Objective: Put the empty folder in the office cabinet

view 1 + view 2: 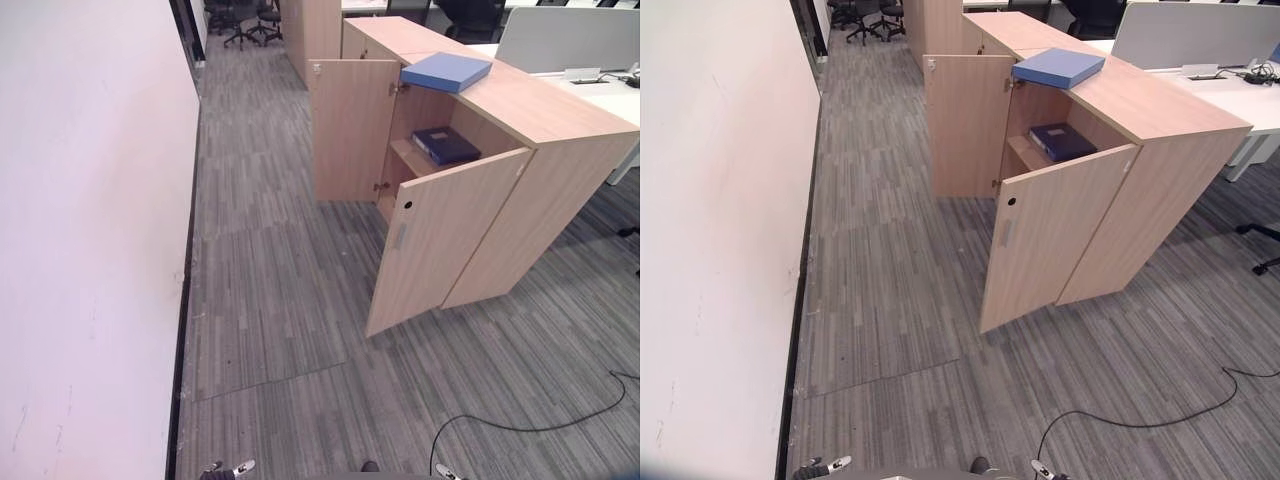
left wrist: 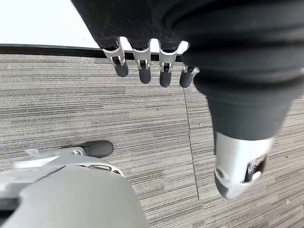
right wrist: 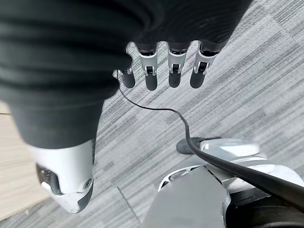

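wall [image 1: 90, 250]: a pale wall ran along the robot's left, meeting the floor at a dark skirting line.
floor [image 1: 280, 300]: grey striped carpet lay between the wall and the cabinet, a wide open strip running away toward the office chairs [image 1: 245, 18] at the far end.
office cabinet [image 1: 540, 190]: a light wood unit stood ahead and to the right, both doors swung open toward the carpet strip; the near door [image 1: 440, 240] angled out toward the robot, the far door [image 1: 352, 130] stood out almost square to the front.
cabinet top [image 1: 520, 95]: a long wood surface, with a white tabletop [image 1: 610, 95] just beyond it.
folder [image 1: 446, 71]: a flat, light blue, closed folder lay on the cabinet top at its front edge, above the open compartment; its long axis ran slantwise across the top, one short end reaching the front edge, the other pointing to the far right.
dark folder [image 1: 445, 145]: a navy folder lay flat on the shelf [image 1: 415, 160] inside the cabinet, with free shelf beside it toward the front.
left hand [image 2: 142, 66]: hung over the carpet near the wall's skirting, fingers straight and relaxed, grasping nothing.
right hand [image 3: 161, 71]: hung over the carpet beside a wood panel, fingers straight and relaxed, grasping nothing.
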Robot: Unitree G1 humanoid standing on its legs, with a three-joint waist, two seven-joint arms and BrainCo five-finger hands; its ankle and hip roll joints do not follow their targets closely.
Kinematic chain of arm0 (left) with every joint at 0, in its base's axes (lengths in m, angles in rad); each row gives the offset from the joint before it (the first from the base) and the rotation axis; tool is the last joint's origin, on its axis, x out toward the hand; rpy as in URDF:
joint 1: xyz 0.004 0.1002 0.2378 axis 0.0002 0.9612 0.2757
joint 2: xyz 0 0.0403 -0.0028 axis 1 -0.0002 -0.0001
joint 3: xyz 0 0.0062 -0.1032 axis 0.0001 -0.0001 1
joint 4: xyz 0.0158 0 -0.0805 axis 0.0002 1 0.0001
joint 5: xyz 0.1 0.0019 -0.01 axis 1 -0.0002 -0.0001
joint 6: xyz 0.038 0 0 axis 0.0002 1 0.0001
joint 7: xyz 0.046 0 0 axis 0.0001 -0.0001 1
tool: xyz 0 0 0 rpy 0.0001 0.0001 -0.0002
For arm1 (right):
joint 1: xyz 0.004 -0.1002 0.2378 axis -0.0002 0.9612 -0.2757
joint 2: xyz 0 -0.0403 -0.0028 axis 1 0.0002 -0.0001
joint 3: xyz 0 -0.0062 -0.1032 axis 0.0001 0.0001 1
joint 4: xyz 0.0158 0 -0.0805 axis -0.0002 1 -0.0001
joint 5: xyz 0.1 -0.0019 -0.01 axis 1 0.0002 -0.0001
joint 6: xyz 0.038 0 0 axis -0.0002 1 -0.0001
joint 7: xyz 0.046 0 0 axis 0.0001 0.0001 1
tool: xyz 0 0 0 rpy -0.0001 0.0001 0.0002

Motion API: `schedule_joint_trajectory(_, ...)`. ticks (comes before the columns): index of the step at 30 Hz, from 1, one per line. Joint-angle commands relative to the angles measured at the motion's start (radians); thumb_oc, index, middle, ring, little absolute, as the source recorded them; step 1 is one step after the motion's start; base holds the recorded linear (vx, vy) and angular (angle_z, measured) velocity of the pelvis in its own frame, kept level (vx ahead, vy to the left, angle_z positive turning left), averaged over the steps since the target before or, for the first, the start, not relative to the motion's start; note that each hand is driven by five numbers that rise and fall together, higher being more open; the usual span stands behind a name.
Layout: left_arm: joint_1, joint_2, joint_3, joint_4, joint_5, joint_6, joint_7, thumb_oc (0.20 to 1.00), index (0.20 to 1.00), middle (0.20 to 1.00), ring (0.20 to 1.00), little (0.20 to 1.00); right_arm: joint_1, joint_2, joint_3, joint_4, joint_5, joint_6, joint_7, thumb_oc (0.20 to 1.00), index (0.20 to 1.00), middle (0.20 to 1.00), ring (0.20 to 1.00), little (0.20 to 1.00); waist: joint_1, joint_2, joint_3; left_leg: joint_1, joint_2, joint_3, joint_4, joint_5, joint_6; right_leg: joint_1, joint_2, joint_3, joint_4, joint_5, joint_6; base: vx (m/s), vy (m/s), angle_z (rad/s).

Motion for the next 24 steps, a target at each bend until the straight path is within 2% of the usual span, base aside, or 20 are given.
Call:
schedule_joint_trajectory(1, -0.029, -0.016, 0.008, 0.061, -0.015, -0.009, -0.051, 1.0, 1.0, 1.0, 1.0, 1.0, -0.071, 0.006, 0.023, 0.095, -0.015, -0.002, 0.011, 1.0, 1.0, 1.0, 1.0, 1.0, -0.011, -0.004, -0.019, -0.051, -0.031, 0.051, -0.029, 0.052, -0.018, 0.081, -0.02, -0.006, 0.0, -0.124, 0.086, 0.0, 0.0, 0.0)
schedule_joint_trajectory(14, -0.022, -0.007, 0.045, 0.093, -0.054, 0.01, -0.09, 1.0, 1.0, 1.0, 1.0, 1.0, -0.074, 0.0, 0.038, 0.103, -0.051, 0.013, 0.032, 1.0, 1.0, 1.0, 1.0, 1.0, -0.004, 0.0, -0.02, -0.047, -0.029, 0.041, -0.029, 0.053, -0.022, 0.088, -0.018, -0.019, 0.0, -0.131, 0.082, 0.0, -0.005, 0.01)
schedule_joint_trajectory(21, -0.015, 0.0, 0.066, 0.093, -0.08, 0.01, -0.093, 1.0, 1.0, 1.0, 1.0, 1.0, -0.078, -0.003, 0.059, 0.096, -0.076, 0.017, 0.044, 1.0, 1.0, 1.0, 1.0, 1.0, 0.022, -0.011, -0.001, -0.047, -0.022, 0.019, -0.027, 0.07, -0.029, 0.094, -0.017, -0.047, 0.0, -0.136, 0.074, 0.01, -0.048, 0.12)
schedule_joint_trajectory(24, -0.019, 0.004, 0.068, 0.089, -0.09, 0.009, -0.088, 1.0, 1.0, 1.0, 1.0, 1.0, -0.084, -0.006, 0.065, 0.09, -0.077, 0.017, 0.044, 1.0, 1.0, 1.0, 1.0, 1.0, 0.031, -0.021, 0.019, -0.09, -0.014, 0.011, 0.032, 0.063, -0.035, 0.09, -0.023, -0.065, 0.0, -0.135, 0.069, -0.07, -0.067, 0.21)
